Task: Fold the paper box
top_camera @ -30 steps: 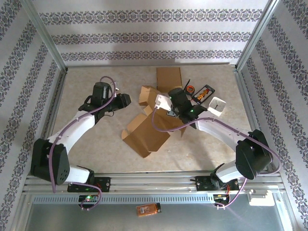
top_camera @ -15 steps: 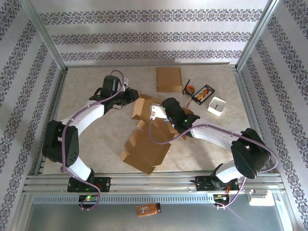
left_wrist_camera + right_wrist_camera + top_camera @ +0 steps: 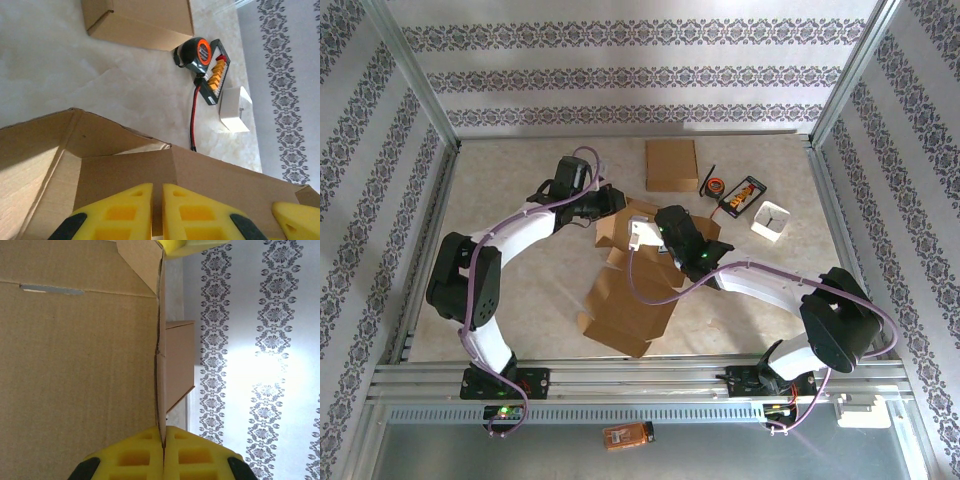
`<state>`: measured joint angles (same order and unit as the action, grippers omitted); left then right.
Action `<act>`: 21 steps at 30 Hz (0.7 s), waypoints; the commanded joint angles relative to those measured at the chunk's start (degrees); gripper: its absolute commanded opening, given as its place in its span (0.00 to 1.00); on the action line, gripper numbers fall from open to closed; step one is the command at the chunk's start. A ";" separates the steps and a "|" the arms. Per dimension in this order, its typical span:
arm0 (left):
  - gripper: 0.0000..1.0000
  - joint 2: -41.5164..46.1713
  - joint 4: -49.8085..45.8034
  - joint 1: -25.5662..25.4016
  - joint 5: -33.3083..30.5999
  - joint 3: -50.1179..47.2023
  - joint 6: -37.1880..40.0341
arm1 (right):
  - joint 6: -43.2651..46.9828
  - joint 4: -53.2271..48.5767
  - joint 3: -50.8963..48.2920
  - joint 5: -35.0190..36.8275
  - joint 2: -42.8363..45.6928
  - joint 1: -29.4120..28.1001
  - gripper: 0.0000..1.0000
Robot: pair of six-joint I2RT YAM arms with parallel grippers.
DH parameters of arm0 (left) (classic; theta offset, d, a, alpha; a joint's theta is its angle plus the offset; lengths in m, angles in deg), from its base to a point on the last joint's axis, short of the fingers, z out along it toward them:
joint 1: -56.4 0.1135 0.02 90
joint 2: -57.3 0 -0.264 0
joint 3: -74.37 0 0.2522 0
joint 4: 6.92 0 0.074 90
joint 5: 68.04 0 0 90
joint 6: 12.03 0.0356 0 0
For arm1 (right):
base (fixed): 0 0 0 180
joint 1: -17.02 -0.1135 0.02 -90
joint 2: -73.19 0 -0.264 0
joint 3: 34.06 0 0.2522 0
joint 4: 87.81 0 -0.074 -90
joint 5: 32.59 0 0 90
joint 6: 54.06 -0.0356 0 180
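The paper box (image 3: 630, 300) lies partly folded mid-bench. The left gripper (image 3: 157, 192) has its jaws almost closed at a rear flap, hold unclear, while the right gripper (image 3: 163, 437) pinches a wall edge with jaws closed. The next move likely calls for folding that flap inward.

We look down from high up behind the two arms (image 3: 520, 235) and see the whole counter (image 3: 520, 290). The left wrist camera sits very close to the paper box (image 3: 125, 170) and faces 3 o'clock, toward the tape measure (image 3: 195, 50). The right wrist camera hugs the same box and faces the back wall (image 3: 250, 340) at 12 o'clock. All three views share the closed brown box (image 3: 671, 165).
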<state>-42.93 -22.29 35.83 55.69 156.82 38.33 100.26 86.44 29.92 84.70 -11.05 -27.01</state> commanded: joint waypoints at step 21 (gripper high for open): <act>0.18 3.18 -5.41 0.80 -6.96 -1.71 4.02 | -0.51 5.25 0.32 0.70 1.24 0.04 0.05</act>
<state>-37.64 -23.89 36.26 50.36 154.07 39.34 100.45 89.87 29.92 85.84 -11.05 -26.99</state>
